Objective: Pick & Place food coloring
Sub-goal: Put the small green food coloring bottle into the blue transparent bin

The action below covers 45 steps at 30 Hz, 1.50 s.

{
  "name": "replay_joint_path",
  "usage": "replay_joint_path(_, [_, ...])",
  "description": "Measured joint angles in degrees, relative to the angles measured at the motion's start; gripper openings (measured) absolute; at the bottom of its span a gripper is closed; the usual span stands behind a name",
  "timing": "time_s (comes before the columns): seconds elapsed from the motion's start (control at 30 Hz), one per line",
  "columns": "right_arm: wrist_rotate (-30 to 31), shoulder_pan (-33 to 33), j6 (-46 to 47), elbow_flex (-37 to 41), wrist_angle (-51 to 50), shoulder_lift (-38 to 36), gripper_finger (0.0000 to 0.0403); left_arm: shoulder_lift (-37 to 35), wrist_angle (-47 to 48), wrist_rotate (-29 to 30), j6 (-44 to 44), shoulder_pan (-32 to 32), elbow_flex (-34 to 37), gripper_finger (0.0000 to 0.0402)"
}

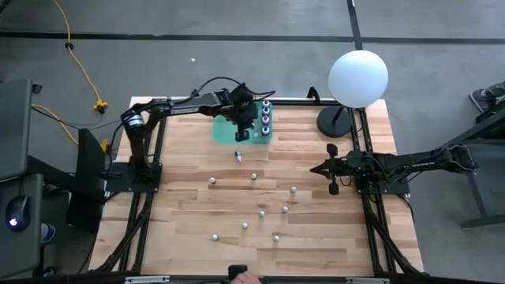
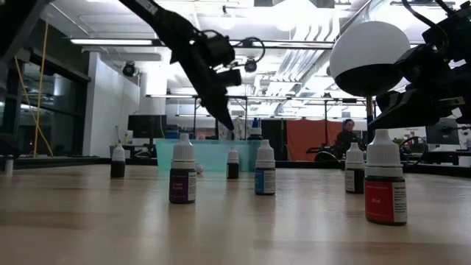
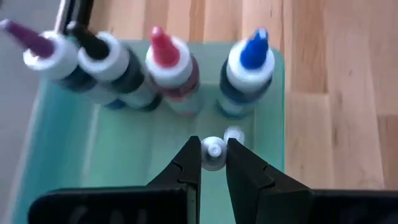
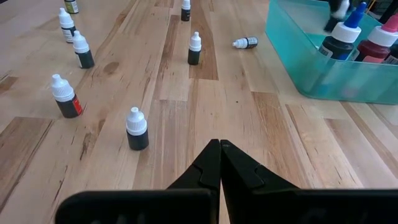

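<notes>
My left gripper [image 3: 213,163] hangs over the teal bin [image 1: 227,131] at the table's far side, shut on a small food coloring bottle [image 3: 213,152] with a white cap. Against the bin's right wall stand several bigger bottles [image 3: 171,71] with purple, black, red and blue tips. Several small food coloring bottles [image 1: 254,176] stand on their bases on the wooden table, and one [image 1: 237,155] lies on its side near the bin. My right gripper [image 1: 332,169] waits shut at the table's right, above the wood. My left gripper pinches the small bottle's white cap [image 3: 214,149] between its two fingertips. The fingers slant down from above. The bottle stays upright over the inside of the bin [image 3: 124,155], its body hidden under the cap.
A white globe lamp [image 1: 357,77] stands on a dark base at the table's far right corner. Bare wood lies between the bin and the scattered bottles. In the low view a person [image 2: 344,136] sits in the room behind the table.
</notes>
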<state>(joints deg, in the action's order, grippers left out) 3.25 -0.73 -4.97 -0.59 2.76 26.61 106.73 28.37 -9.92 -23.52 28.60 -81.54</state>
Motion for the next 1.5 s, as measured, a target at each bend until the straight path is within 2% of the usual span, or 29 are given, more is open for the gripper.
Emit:
replay_joint_path(0.53, [0.00,0.02,0.00,0.01,0.01,0.00,0.0000,6.05,-5.01,-2.44,3.08,1.05,0.02,0.0037])
replay_joint_path(1.27, [0.00,0.01,0.00,0.00,0.02,0.01,0.0000,8.62,-7.83,-2.74,4.34,1.03,0.03,0.0060])
replay_joint_path(1.5, [0.00,0.02,0.00,0.01,0.02,0.00,0.0000,8.62,-7.82,-4.76,4.58,1.03,0.04,0.0069])
